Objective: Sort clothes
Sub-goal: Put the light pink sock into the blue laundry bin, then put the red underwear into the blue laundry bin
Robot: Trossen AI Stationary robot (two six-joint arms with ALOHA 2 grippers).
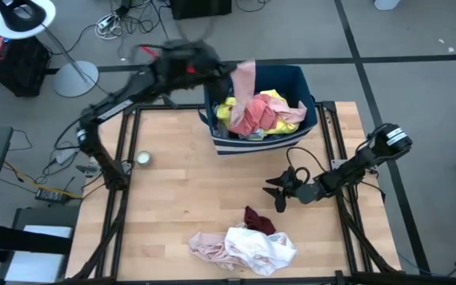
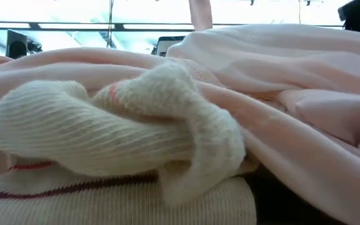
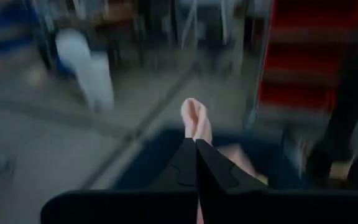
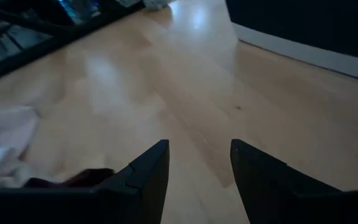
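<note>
My left gripper (image 1: 229,71) is over the far left corner of the navy bin (image 1: 307,119), shut on a pale pink garment (image 1: 245,85) that hangs into it. Yellow and salmon red clothes (image 1: 260,112) lie in the bin. A heap of pale pink, white and maroon clothes (image 1: 244,241) rests on the table near its front edge; the low view shows it close up (image 2: 167,125). My right gripper (image 1: 279,190) is open low over the bare table, right of the middle, nothing between its fingers (image 4: 199,155). My left gripper pinches the pale pink garment between its two shut fingers, and a bunched bit of cloth (image 3: 195,119) sticks out past the fingertips. The fingers lie about level, coming from the table's left. The rest of the garment (image 1: 247,93) hangs slack below, down toward the clothes in the bin.
A small round thing (image 1: 142,158) lies near the table's left edge. The maroon garment (image 4: 73,179) lies to the side of my right gripper's fingers, toward the table's front edge. Bare wood (image 1: 188,182) spreads between the bin and the heap. Dark frame rails (image 1: 335,150) run along both table sides.
</note>
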